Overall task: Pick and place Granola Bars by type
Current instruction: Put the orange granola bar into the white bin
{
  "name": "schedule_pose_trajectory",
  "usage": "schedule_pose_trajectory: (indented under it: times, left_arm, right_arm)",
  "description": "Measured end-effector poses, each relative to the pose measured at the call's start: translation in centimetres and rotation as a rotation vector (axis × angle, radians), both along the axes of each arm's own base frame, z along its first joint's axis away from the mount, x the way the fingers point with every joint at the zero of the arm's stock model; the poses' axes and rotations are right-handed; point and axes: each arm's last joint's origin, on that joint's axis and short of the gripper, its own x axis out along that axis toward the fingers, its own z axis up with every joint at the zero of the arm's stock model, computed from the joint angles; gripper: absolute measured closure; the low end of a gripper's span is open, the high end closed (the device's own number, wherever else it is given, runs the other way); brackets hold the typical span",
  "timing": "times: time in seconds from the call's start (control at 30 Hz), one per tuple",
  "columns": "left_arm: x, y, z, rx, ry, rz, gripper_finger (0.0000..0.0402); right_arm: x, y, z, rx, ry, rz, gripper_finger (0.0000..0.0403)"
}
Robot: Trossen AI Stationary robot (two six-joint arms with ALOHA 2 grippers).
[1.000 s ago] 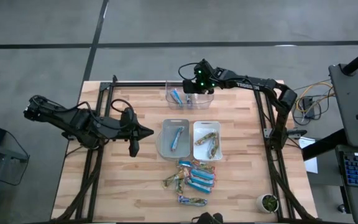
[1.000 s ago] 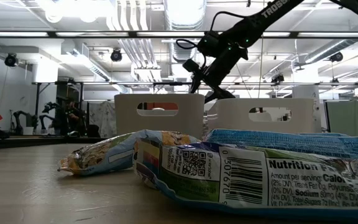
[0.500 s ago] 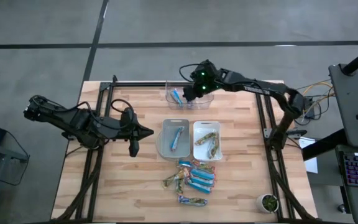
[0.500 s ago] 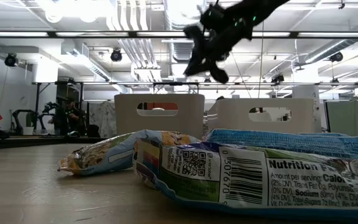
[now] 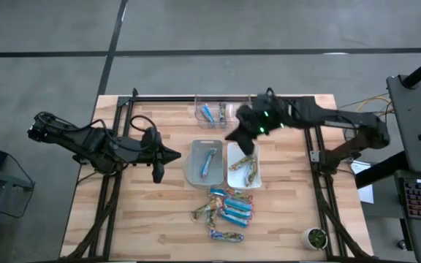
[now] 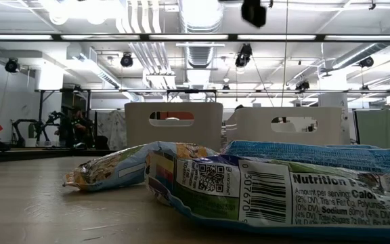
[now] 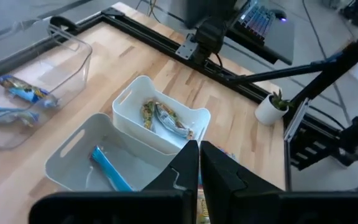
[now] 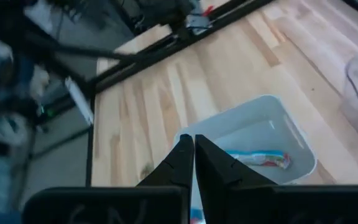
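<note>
1. From above: pale wooden tabletop (image 5: 159,219) on grey floor. Blue and gold Granola Bars (image 5: 225,212) heaped near the front edge. Grey bin (image 5: 193,174) with one blue bar, white bin (image 5: 232,180) with gold ones, clear bin (image 5: 199,117) with one of each. Right hand (image 5: 241,139) above the white bin's far end; left hand (image 5: 157,168) parked left of the grey bin.
2. Table level: wrappers large up front, both bins behind.
3. Left wrist: left hand clenched, grasping nothing.
4. Right wrist: right hand clenched too, empty, facing the grey bin.
</note>
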Motion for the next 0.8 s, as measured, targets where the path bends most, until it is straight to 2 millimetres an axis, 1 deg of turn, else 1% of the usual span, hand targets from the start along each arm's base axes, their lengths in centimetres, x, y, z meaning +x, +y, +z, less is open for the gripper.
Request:
schedule_pose_trajectory:
  times: [0.13,0.2,0.3,0.4,0.6,0.8]
  left_arm:
    - [0.0,-0.1,0.1,0.024,-0.002,-0.038,0.0401]
    - [0.1,-0.1,0.2,0.033,-0.014,-0.056,0.0401]
    - [0.2,-0.2,0.5,0.057,-0.04,-0.088,0.0401]
    - [0.5,-0.4,0.7,0.076,-0.061,-0.125,0.0401]
    - [1.5,-0.8,0.3,0.066,-0.06,-0.16,0.0401]
    - [2.4,-1.2,-0.2,0.06,-0.041,-0.165,0.0401]
  right_arm:
    - [-1.4,4.3,0.3,-0.1,-0.007,0.089,0.0394]
    - [-1.9,6.3,0.0,-0.13,-0.004,0.121,0.0394]
    - [-2.6,9.0,-0.5,-0.159,-0.004,0.175,0.0394]
    - [-3.1,11.1,-0.9,-0.156,-0.012,0.195,0.0394]
    - [-3.8,14.8,-1.7,-0.159,-0.07,0.235,0.0394]
    - [-4.0,17.0,-2.4,-0.194,-0.07,0.22,0.0394]
